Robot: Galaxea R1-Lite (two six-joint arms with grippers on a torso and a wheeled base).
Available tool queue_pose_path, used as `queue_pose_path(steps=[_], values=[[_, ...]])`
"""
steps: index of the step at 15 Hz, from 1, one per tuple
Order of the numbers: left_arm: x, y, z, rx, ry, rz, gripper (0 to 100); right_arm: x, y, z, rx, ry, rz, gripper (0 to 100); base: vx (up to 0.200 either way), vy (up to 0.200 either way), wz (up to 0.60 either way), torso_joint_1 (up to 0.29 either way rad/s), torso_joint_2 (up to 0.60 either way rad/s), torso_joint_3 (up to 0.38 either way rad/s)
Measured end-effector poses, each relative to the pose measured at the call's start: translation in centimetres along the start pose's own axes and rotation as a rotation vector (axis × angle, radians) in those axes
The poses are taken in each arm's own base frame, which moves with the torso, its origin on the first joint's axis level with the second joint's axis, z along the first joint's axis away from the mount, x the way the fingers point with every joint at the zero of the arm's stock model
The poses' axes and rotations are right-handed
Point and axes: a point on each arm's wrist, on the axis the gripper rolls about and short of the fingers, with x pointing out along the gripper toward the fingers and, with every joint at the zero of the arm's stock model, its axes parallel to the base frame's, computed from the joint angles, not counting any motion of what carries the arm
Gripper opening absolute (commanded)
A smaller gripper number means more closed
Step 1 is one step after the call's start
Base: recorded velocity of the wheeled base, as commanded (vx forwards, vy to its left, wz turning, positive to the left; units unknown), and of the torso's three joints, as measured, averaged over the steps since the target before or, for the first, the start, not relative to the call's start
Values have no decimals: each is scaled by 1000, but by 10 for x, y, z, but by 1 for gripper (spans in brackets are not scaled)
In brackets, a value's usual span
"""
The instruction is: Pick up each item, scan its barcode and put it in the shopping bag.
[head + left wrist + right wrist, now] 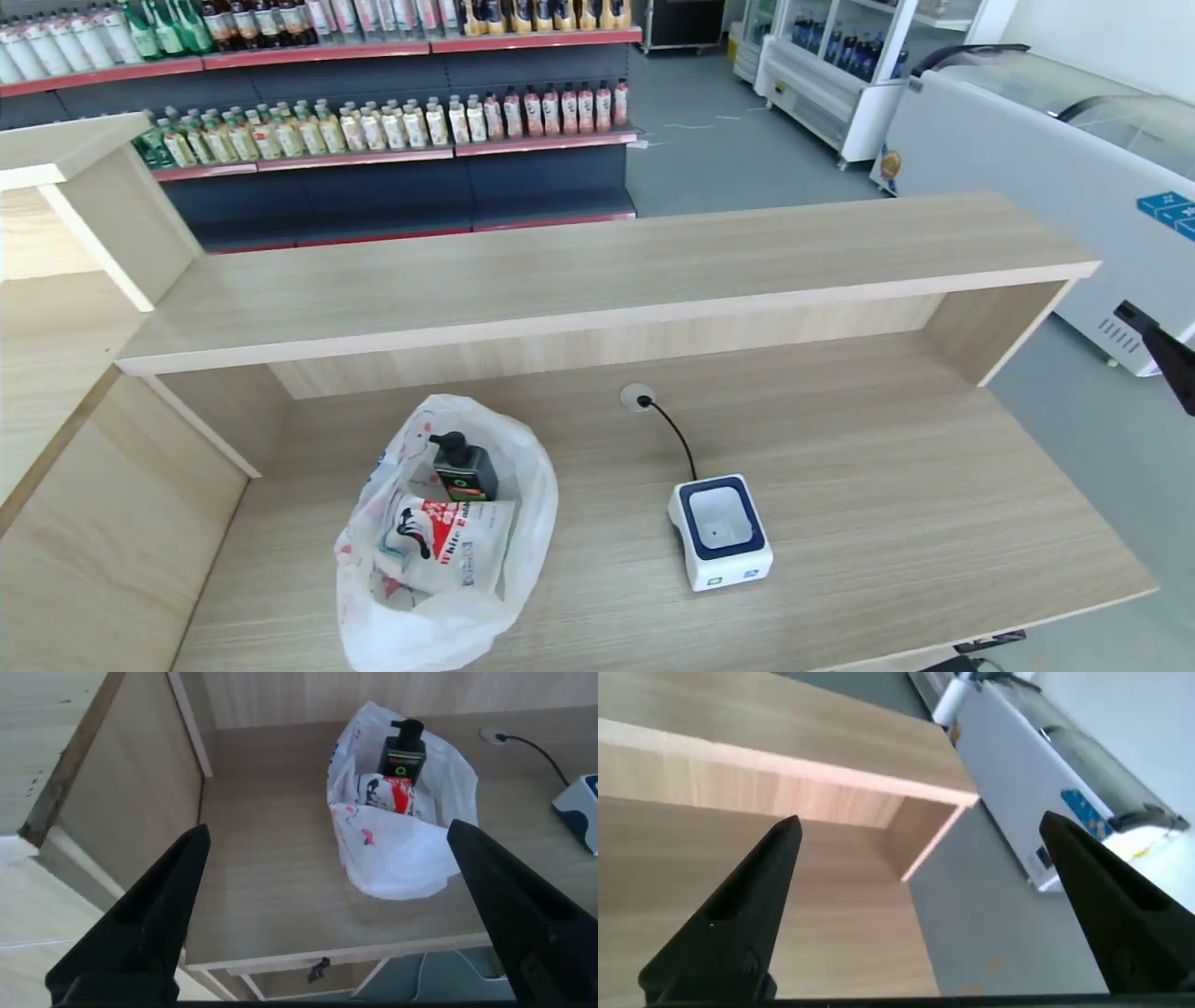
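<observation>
The shopping bag (439, 635) (392, 863) sits on the lower counter (887, 504), towards the robot's left, with its mouth open and its thin white plastic crumpled, printed here and there in red. Two items lie inside. One is a black pump bottle (464, 467) (404, 751), square-shouldered and upright at the far side. The other is a flat white packet (443, 546) (383, 791) with red and black print, leaning in front of the bottle. The bag's folds hide the lower parts of both, and the print is too small to make out.

Just to the right of the bag, and apart from it, stands the scanner (720, 532), a rounded white block with a dark blue frame around a tilted window. Its black cable (674, 434) runs back to a round grommet (638, 398). The left wrist view cuts the scanner off at its edge.

The counter is pale wood-grain laminate, with a raised ledge (607, 271) along the far side.

The left gripper (329, 831) hangs above the counter's near edge with its dark tapered fingers spread wide and nothing between them. The right gripper (920, 819) is also spread wide and holds nothing, out past the counter's right end. One of its fingers (1162, 353) pokes in at the head view's edge.

Beyond are shelves of bottles (373, 131) and a white chest freezer (1046, 159).
</observation>
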Motion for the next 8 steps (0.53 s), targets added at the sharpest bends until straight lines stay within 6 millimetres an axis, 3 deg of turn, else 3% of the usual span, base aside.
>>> queue_pose_path(steps=[5,8], values=[[0,0,0,0,0,0,100,-45,22,-32,118,344,111,100,0,0,0,0,0,0],[0,0,0,0,0,-1,100,-96,41,-70,142,476,166,100,0,0,0,0,0,0]])
